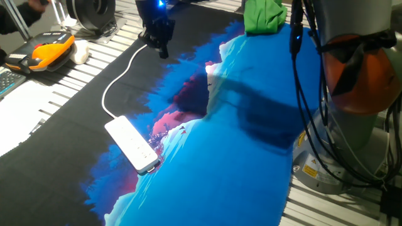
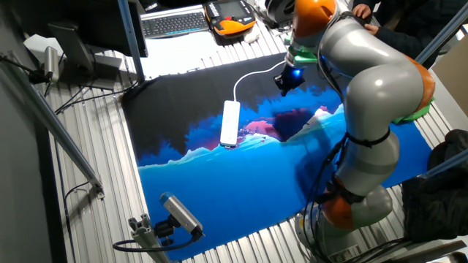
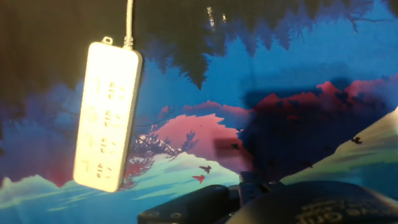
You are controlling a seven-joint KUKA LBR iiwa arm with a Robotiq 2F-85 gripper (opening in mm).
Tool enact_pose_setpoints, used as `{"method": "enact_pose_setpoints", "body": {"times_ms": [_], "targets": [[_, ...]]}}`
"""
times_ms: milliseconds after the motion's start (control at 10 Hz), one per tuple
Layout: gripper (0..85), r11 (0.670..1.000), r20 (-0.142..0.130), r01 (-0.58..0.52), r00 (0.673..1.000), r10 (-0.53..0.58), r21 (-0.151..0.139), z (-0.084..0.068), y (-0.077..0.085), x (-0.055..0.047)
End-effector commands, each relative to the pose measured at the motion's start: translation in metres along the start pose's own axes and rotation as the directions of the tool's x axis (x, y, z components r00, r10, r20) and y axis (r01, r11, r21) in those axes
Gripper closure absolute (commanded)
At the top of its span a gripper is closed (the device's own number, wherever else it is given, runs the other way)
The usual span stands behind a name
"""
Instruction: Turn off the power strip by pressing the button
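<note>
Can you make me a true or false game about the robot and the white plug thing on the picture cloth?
1. The power strip lies flat on the printed cloth. True.
2. The gripper is pressing on the power strip. False: it hangs apart from the strip, near where the cord runs off.
3. A white cord runs from one end of the power strip. True.
4. The power strip is orange and black. False: it is white; the orange-and-black tool lies off the cloth.
5. A green cloth lies at the far edge of the table. True.

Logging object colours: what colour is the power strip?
White; the power strip shows best in the hand view.
</note>
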State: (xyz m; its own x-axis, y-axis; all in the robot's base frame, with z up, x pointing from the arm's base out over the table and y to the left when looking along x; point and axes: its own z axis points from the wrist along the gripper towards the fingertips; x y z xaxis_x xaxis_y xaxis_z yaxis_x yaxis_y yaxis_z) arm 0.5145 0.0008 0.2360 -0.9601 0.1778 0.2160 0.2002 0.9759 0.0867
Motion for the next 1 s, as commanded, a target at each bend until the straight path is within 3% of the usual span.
{"method": "enact_pose_setpoints", "body": {"times_ms": [0,100,200,300,400,600,700,900], "targets": [[85.0,1.000,-0.020,-0.011,1.000,0.011,0.025,0.0002,0.0002,0.0000],[85.0,0.999,-0.048,-0.017,0.999,0.019,0.051,0.0002,0.0002,0.0000],[85.0,0.997,-0.035,-0.029,0.999,0.032,0.065,0.0002,0.0002,0.0000],[85.0,0.996,-0.016,-0.059,0.998,0.060,0.060,0.0002,0.0002,0.0000],[85.0,0.995,0.002,-0.095,0.996,0.095,0.038,0.0002,0.0002,0.0000],[85.0,0.995,-0.002,-0.095,0.995,0.095,0.006,0.0002,0.0002,0.0000],[85.0,0.995,-0.015,-0.092,0.996,0.091,-0.039,0.0002,0.0002,0.0000],[85.0,0.999,0.012,-0.052,0.999,0.052,0.009,0.0002,0.0002,0.0000]]}}
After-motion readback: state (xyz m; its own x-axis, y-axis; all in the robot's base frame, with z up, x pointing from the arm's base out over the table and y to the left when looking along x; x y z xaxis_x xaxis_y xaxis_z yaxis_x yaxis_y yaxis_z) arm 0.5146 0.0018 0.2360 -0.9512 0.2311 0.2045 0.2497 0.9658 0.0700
